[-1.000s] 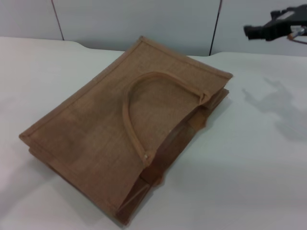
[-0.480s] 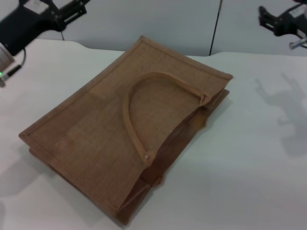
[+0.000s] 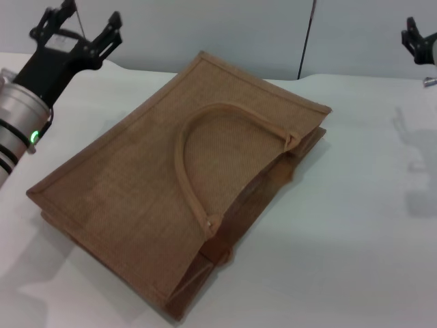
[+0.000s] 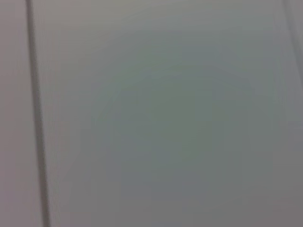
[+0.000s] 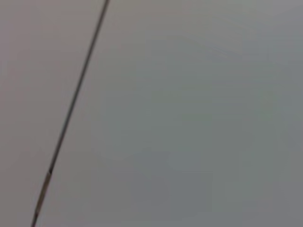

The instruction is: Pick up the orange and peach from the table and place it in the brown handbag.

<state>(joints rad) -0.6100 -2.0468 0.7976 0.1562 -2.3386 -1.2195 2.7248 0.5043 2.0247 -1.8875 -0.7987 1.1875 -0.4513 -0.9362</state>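
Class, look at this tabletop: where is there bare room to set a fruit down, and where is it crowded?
Bare table lies between the brown handbag and the view's right edge, below the right gripper. A narrower bare strip runs along the wall behind the handbag. The middle is filled by the handbag lying flat; the left gripper, fingers spread, hangs over the far left corner. No fruit shows.

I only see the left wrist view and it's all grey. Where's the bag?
Observer: The bag lies flat on the table, in the middle of the head view.
Operator: Is my left tool near it?
Observer: The left tool is up high and open, off the bag's far left side.
Operator: Any fruit?
Observer: No orange or peach shows in any view.
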